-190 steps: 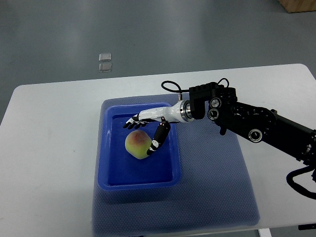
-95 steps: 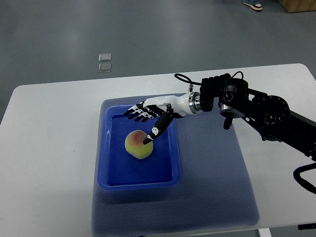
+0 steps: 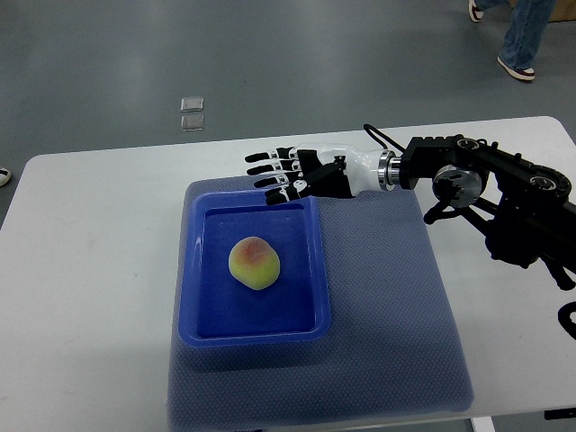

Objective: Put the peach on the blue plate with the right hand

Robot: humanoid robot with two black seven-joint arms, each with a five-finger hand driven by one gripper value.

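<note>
A white rectangular table (image 3: 90, 297) carries a dark blue textured mat (image 3: 387, 333), and on the mat's left part sits a blue rectangular plastic plate with raised walls (image 3: 192, 288). The black jointed right arm (image 3: 504, 198) reaches in from the right edge, over the mat. Its white-and-black right hand (image 3: 301, 173) hangs above the plate's far rim with fingers (image 3: 268, 168) spread, holding nothing. A round yellow-green peach with a pink blush (image 3: 254, 262) lies near the middle of the plate, apart from the hand. A person's legs (image 3: 522, 31) show at the top right corner.
</note>
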